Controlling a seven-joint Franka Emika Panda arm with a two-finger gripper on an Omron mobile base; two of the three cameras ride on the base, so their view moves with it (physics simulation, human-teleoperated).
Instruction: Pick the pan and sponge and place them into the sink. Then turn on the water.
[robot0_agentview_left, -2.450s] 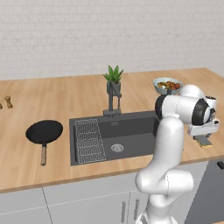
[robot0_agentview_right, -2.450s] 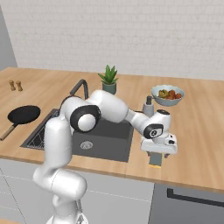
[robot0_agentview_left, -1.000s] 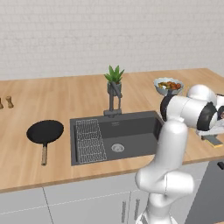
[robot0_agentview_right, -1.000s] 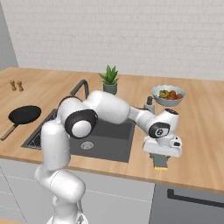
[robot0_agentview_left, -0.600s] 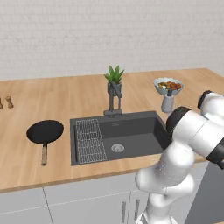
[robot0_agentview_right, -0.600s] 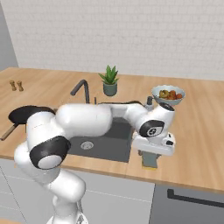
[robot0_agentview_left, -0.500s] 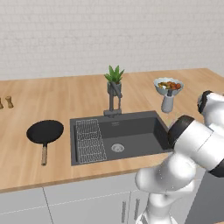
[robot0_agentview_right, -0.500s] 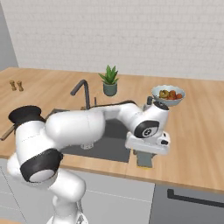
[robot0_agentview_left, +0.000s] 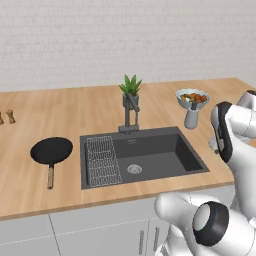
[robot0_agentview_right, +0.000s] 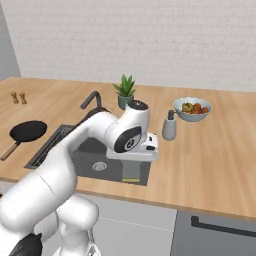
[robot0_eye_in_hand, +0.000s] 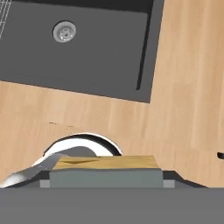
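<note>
My gripper (robot0_agentview_right: 131, 165) is shut on the sponge (robot0_agentview_right: 131, 173), a yellowish block that hangs under the hand in front of the sink's front right corner. In the hand view the sponge (robot0_eye_in_hand: 107, 162) sits across the bottom, its darker face toward the camera, with wooden counter beneath and the sink basin (robot0_eye_in_hand: 87, 48) and its drain (robot0_eye_in_hand: 64, 32) beyond. The black pan (robot0_agentview_left: 50, 151) lies on the counter left of the sink (robot0_agentview_left: 160, 150), its wooden handle (robot0_agentview_left: 50, 176) pointing to the front edge. A wire rack (robot0_agentview_left: 102, 161) covers the sink's left side. No water runs from the faucet (robot0_agentview_left: 129, 114).
A potted plant (robot0_agentview_left: 130, 90) stands behind the faucet. A fruit bowl (robot0_agentview_left: 192, 97) and a grey soap dispenser (robot0_agentview_left: 191, 119) stand right of the sink. Two small shakers (robot0_agentview_left: 6, 117) are at the far left. My own arm (robot0_agentview_right: 95, 135) arches in front of the sink and to its right.
The arm has swung left from the counter right of the sink, carrying the sponge toward the sink's front right corner. The pan has stayed put.
</note>
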